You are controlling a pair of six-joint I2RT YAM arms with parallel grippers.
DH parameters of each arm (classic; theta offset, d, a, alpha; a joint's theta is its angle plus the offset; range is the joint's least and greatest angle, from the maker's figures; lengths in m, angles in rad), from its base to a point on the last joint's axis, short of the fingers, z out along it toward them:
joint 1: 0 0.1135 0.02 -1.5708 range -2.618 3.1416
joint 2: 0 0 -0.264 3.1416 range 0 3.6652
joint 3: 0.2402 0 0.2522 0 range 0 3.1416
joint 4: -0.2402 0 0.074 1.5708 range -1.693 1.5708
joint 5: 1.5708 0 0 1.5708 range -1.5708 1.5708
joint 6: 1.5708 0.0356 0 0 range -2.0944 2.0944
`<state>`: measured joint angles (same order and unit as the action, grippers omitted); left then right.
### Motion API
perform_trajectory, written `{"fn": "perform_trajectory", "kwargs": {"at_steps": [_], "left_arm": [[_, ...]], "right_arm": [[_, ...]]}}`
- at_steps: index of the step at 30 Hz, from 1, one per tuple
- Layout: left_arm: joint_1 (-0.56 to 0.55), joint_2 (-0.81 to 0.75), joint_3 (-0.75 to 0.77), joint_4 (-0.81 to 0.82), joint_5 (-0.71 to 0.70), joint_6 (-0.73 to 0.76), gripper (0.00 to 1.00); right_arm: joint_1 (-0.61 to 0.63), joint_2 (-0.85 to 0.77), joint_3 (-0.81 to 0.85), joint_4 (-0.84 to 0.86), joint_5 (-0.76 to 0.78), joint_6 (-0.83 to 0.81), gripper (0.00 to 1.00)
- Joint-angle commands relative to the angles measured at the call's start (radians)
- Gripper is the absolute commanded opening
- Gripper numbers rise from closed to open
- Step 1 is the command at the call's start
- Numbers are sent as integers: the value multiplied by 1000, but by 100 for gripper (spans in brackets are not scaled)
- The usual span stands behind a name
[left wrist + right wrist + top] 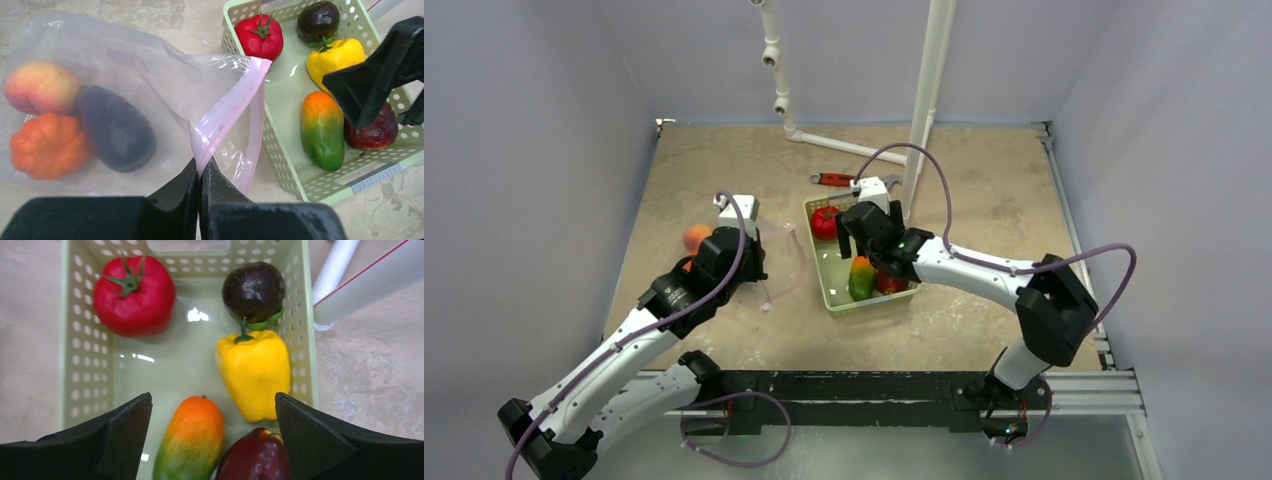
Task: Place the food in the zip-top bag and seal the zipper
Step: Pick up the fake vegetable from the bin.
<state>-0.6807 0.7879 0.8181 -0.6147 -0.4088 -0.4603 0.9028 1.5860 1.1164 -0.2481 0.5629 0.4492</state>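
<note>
The clear zip-top bag [165, 75] lies on the table and holds a peach [40, 86], an orange pumpkin [47, 145] and a dark eggplant [115, 127]. My left gripper [201, 167] is shut on the bag's pink zipper [235, 105] and lifts the mouth open toward the basket. My right gripper [212, 400] is open and empty, hovering over the green basket [67, 365]. In the basket lie a red tomato [134, 295], a dark purple fruit [254, 290], a yellow pepper [255, 370], a green-orange mango [192, 440] and a dark red apple [255, 457].
A red-handled wrench [832, 180] lies behind the basket. A white pipe frame [929, 90] stands just right of the basket's far corner, close to my right wrist. Grey walls enclose the table on three sides.
</note>
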Motion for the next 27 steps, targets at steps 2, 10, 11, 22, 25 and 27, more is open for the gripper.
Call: {"fn": "perform_trajectory", "kwargs": {"at_steps": [2, 10, 11, 22, 25, 27], "left_arm": [[2, -7, -8, 40, 8, 0, 0], [3, -7, -8, 41, 10, 0, 0], [3, -7, -7, 41, 10, 0, 0], [2, -8, -6, 41, 13, 2, 0], [3, -9, -8, 42, 14, 2, 0], [3, -10, -7, 41, 14, 1, 0]], "right_arm": [[-20, 47, -1, -2, 75, -74, 94], [-44, 126, 45, -17, 110, -85, 95], [-48, 133, 52, -21, 115, -83, 95], [-79, 210, 88, 15, 118, -107, 95], [-90, 224, 89, 26, 118, -112, 95], [-96, 229, 92, 34, 116, -113, 95]]}}
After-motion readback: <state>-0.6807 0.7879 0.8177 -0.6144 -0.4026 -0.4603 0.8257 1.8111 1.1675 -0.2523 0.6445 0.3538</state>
